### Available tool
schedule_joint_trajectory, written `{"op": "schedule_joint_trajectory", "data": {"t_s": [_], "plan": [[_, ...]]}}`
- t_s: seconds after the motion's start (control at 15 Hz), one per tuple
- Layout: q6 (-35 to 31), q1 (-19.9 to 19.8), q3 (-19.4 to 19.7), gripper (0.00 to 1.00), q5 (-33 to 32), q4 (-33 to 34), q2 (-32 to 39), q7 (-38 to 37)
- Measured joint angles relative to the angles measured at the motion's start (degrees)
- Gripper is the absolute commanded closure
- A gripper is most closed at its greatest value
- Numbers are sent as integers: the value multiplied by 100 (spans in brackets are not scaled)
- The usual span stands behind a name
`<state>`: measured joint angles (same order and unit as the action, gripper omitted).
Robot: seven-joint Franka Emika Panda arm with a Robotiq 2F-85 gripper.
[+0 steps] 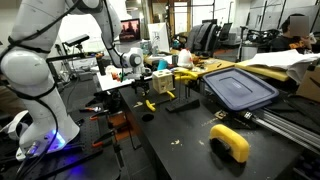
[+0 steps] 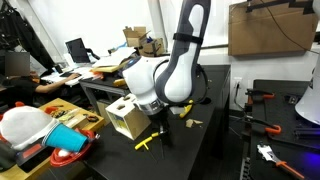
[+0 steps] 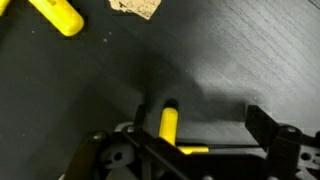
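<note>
Overhead, the black gripper gapes wide over a yellow plastic handle. A tan cardboard scrap lies well away from it.

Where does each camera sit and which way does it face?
An exterior view: beside the black table, looking along it; white robot arm at picture left.
An exterior view: across the table, facing the tool beside a pale wooden box; arm mid-picture.
Wrist view: on the wrist, looking down; two tool fingers astride a yellow cylindrical handle.
Shared: both exterior views show arm and table.
</note>
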<state>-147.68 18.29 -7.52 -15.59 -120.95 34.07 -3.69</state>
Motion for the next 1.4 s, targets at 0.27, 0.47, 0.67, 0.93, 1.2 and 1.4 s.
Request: {"op": "schedule_joint_trajectory", "data": {"t_s": [0.27,0.47,0.67,0.93,1.2,1.4], "plan": [[-739,-42,9,0,-42,-383,-23,283],[-1151,-134,9,0,-42,-602,-91,461],[-1435,-262,10,0,-41,-816,-181,578],[-1579,-517,-8,0,-10,-950,-286,826],[-1625,-1016,-305,0,237,-931,-287,1343],[-1625,-1390,-620,0,487,-901,-273,1759]]}}
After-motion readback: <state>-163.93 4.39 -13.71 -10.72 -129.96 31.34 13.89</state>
